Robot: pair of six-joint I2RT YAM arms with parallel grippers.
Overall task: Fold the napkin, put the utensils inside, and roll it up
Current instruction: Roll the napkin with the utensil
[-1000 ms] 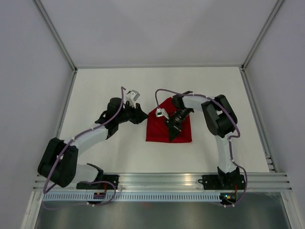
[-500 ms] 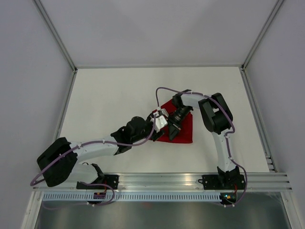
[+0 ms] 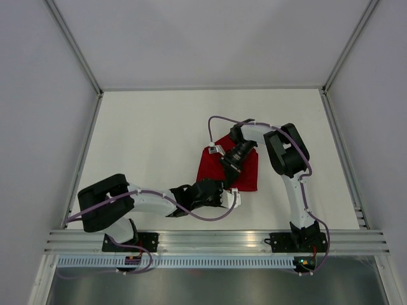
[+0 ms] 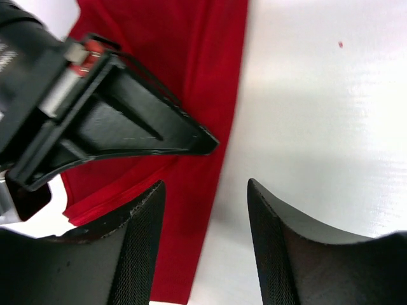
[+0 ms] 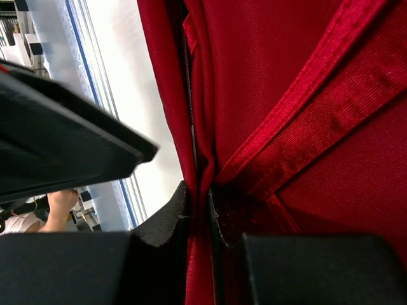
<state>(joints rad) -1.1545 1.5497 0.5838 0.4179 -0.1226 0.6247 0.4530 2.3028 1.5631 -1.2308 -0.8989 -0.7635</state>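
On the white desk [image 3: 146, 127], the left end effector [image 3: 230, 196] lies low at the near edge of the napkin [image 3: 245, 175], its arm stretched along the front of the desk. Its wrist camera shows its two dark fingers [image 4: 137, 248] standing apart with nothing clamped between them; one side of the gap looks down on red cloth and the other on bare desk. Whether the fingertips touch the cloth cannot be told. The napkin sits around the middle of the desk, nearer the right arm. It is folded into a house-like shape, with its straight near edge running left to right, parallel to the front of the desk, and its peak pointing toward the far wall. It looks about as wide as it is deep, so no long axis stands out. Just past the left end effector, the right end effector [image 3: 229, 166] comes down over the middle of the cloth and is closed on a raised fold of the napkin. Its own view shows hemmed edges bunched and pinched tight between its fingers [image 5: 168, 219].
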